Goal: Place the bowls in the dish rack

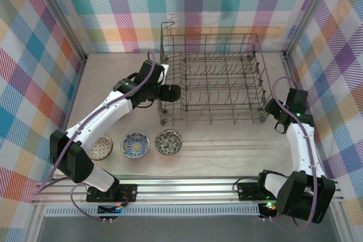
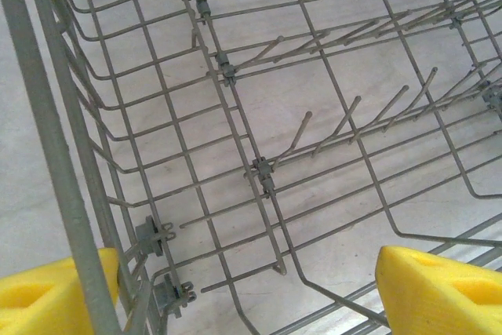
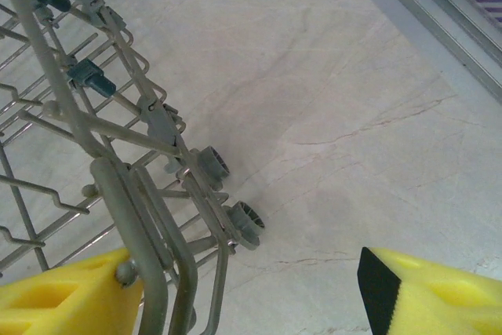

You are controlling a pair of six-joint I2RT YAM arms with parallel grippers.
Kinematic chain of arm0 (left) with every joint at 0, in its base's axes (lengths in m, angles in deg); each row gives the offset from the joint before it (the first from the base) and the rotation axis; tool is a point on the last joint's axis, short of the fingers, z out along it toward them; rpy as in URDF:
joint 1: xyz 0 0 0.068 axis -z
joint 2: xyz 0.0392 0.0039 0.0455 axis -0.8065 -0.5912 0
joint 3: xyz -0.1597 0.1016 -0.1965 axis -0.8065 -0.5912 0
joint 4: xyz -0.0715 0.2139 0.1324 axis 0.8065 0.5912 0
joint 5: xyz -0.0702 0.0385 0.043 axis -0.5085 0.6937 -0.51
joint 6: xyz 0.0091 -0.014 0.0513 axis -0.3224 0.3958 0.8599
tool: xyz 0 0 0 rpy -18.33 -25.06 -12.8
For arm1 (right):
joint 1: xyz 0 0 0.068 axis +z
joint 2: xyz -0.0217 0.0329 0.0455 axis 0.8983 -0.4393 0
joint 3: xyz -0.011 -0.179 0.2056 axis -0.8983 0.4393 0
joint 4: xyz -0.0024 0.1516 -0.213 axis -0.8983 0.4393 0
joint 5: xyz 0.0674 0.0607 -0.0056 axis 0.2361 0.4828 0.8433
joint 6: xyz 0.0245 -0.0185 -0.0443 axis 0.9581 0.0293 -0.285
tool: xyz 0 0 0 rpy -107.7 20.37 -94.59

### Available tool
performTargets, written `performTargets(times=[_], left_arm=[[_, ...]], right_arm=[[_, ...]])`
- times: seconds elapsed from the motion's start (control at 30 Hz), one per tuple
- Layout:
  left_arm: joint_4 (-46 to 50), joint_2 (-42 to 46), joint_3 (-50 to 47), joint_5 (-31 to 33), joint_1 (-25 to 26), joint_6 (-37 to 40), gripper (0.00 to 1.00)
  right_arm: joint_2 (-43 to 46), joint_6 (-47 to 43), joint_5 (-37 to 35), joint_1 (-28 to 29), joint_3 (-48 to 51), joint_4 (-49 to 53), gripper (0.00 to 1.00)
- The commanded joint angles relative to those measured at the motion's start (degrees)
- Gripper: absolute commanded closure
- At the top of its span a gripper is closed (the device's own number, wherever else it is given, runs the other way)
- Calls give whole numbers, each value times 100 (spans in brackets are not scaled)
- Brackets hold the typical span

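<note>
The dish rack [image 1: 212, 77] is a grey wire basket at the back middle, with nothing in it. Three bowls lie in a row near the front left: tan-brown [image 1: 101, 146], blue-white [image 1: 135, 144] and grey [image 1: 168, 141]. My left gripper [image 1: 173, 92] hangs at the rack's left wall, well behind the bowls. In the left wrist view it [image 2: 247, 272] is open over the rack's tines [image 2: 314, 135], with the rim bar [image 2: 59, 154] crossing its left finger. My right gripper [image 1: 271, 110] is open beside the rack's right front corner [image 3: 141, 217], holding nothing.
Checked fabric walls close in the table on three sides. An aluminium rail [image 1: 187, 188] runs along the front edge by the arm bases. Small rack wheels [image 3: 245, 223] rest on the marble-look tabletop [image 3: 337, 115] near my right gripper.
</note>
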Motion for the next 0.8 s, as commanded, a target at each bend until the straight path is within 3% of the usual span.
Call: performTargets(times=[0.0, 0.5, 0.77], left_arm=[[216, -234, 27, -549, 314, -63, 18], [263, -522, 471, -422, 1343, -449, 17], [707, -204, 547, 609, 1545, -646, 11]], right_arm=[[-139, -21, -109, -313, -178, 129, 27], [-105, -87, 625, -717, -755, 425, 14], [197, -156, 536, -719, -818, 658, 1]])
